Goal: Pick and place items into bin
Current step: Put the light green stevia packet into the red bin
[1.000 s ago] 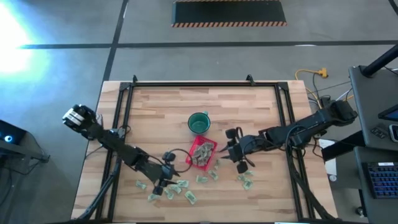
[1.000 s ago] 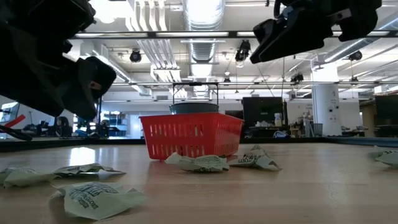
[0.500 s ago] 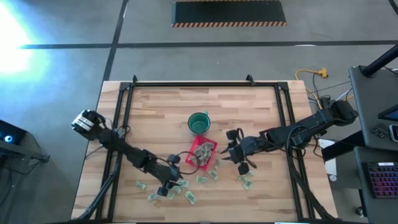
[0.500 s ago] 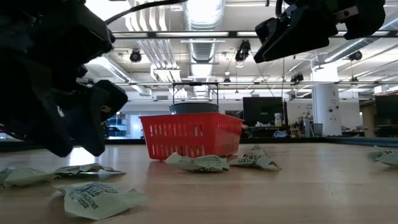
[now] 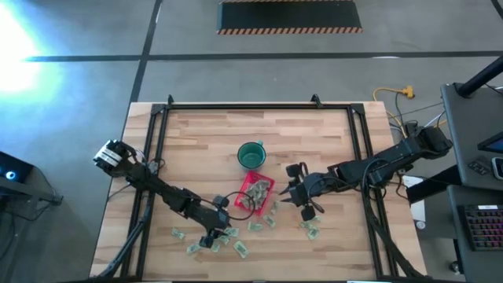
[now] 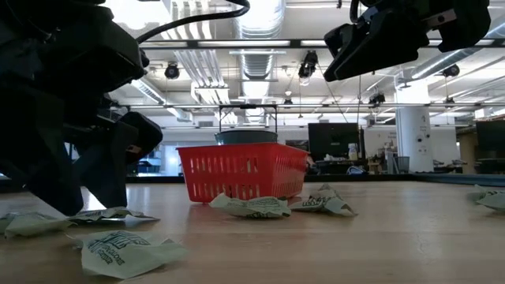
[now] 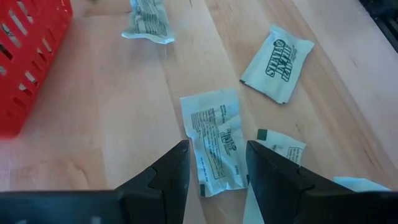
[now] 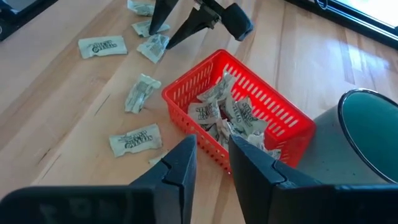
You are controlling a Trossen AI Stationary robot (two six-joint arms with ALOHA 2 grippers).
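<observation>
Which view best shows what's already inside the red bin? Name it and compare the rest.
The right wrist view: it looks down into the bin at the wrapped packets piled inside. The high view shows the contents small, the low view only its grid wall, and the left wrist view just a corner.

bin (image 7: pixel 25 59) cut off at left wrist picture's edge; cup (image 8: pixel 367 127) cropped in right wrist view.

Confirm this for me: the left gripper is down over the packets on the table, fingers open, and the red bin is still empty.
Not quite: the red bin is not empty. The right wrist view shows several packets already lying in it. The rest holds: the left gripper is low over a loose packet on the table, fingers open.
</observation>
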